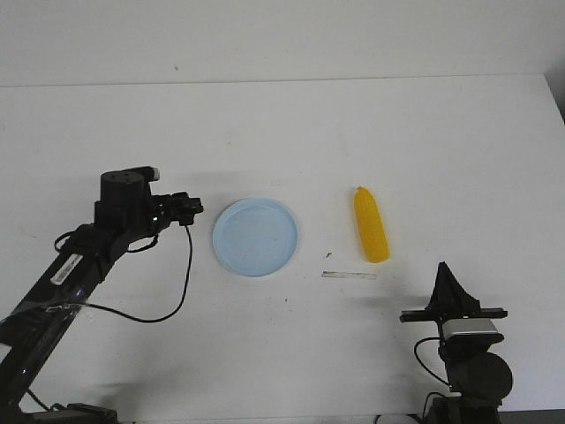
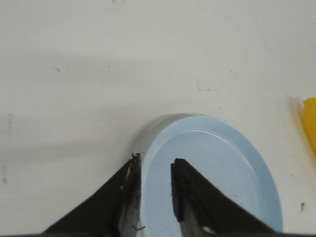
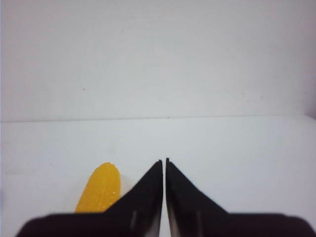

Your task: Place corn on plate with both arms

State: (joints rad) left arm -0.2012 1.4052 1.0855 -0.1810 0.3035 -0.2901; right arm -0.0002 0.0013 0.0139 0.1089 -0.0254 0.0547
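Observation:
The pale blue plate (image 1: 256,237) lies flat at the table's middle. The yellow corn (image 1: 371,225) lies on the table to the plate's right, apart from it, with its tapered end pointing away from me. My left gripper (image 1: 190,209) is at the plate's left edge. In the left wrist view the left gripper (image 2: 155,163) is open, with one finger outside the plate (image 2: 222,168) rim and the other over its inside. My right gripper (image 1: 444,269) is near the front edge, to the right of the corn. It (image 3: 164,161) is shut on nothing, and the corn (image 3: 101,190) lies beside it.
A thin pale strip (image 1: 349,276) lies on the white table just in front of the corn. A small dark speck (image 1: 328,254) sits between plate and corn. The left arm's black cable (image 1: 181,283) loops over the table left of the plate.

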